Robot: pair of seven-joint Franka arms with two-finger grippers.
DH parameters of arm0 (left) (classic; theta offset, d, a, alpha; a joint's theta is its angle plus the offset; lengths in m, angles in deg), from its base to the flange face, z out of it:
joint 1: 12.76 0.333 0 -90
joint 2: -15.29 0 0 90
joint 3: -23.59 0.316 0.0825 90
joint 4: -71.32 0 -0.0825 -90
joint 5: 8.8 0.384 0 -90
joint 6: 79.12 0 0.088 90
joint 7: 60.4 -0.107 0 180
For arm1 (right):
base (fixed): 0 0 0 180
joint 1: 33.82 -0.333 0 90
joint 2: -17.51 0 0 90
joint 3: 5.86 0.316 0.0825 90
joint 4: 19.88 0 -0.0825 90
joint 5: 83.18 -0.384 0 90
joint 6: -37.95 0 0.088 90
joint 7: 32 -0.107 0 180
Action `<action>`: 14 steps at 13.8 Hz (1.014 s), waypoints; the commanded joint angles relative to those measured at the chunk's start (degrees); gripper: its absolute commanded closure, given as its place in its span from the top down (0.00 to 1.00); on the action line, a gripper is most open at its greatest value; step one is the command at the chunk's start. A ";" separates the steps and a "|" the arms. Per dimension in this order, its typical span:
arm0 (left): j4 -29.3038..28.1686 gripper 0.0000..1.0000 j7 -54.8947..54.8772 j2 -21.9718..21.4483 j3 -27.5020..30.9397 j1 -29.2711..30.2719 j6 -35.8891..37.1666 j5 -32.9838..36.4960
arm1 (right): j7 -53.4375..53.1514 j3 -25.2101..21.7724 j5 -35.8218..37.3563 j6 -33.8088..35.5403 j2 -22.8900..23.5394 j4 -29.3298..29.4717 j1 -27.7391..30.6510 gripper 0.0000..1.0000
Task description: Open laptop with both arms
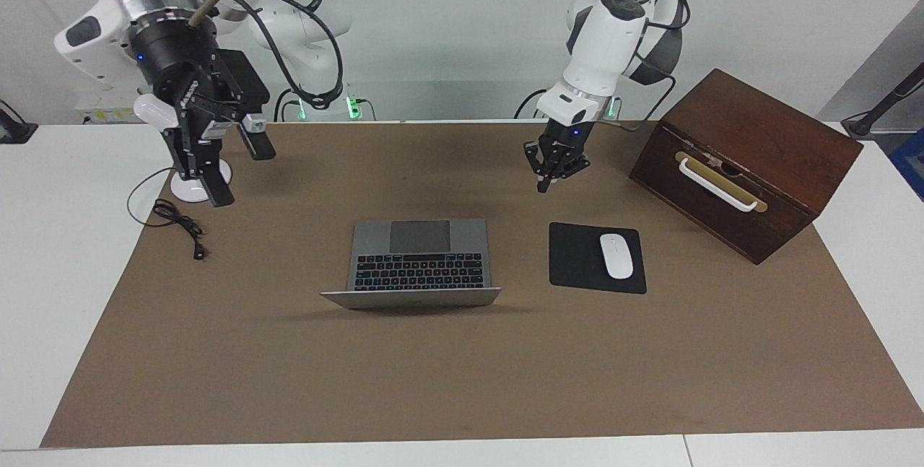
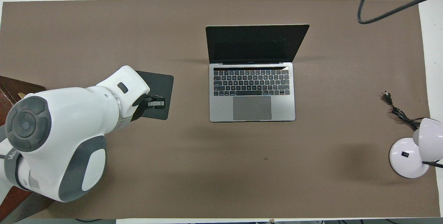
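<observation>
The silver-grey laptop (image 1: 419, 258) (image 2: 252, 92) stands open in the middle of the brown mat, keyboard and trackpad showing, with its lid (image 1: 411, 298) raised and its dark screen toward the robots. My left gripper (image 1: 554, 167) (image 2: 157, 101) hangs shut and empty in the air, over the mat beside the black mouse pad (image 1: 577, 258), apart from the laptop. My right gripper (image 1: 242, 172) is open and empty, raised over the mat's edge by the lamp toward the right arm's end. It is out of the overhead view.
A white mouse (image 1: 616, 255) lies on the mouse pad (image 2: 161, 82). A dark wooden box (image 1: 751, 156) with a white handle stands toward the left arm's end. A white desk lamp (image 2: 408, 156) and its black cable (image 1: 180, 225) lie toward the right arm's end.
</observation>
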 commanded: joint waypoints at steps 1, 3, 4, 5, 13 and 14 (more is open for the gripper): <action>0.18 1.00 -0.68 -1.28 -0.49 1.65 2.75 0.49 | 8.91 0.25 7.37 11.46 -0.18 1.81 3.11 1.00; 0.35 1.00 -1.56 -1.81 -0.49 4.19 4.33 1.01 | 9.81 0.16 14.57 23.23 -1.59 1.81 3.38 1.00; 0.44 1.00 -2.61 -2.07 -0.49 5.42 4.69 1.98 | 9.82 0.16 18.09 28.95 -1.94 1.81 3.20 1.00; 0.70 1.00 -2.96 -2.42 -0.49 7.17 6.17 2.51 | 9.82 0.33 21.78 33.96 -2.91 1.72 2.68 1.00; 8.07 1.00 -8.95 -3.04 -0.49 19.39 19.44 2.60 | 0.10 -2.39 28.50 58.97 -6.43 1.19 6.01 1.00; 9.56 1.00 -8.86 -2.95 -0.58 21.24 20.41 2.60 | -3.25 -2.39 28.50 59.41 -6.69 0.93 6.10 1.00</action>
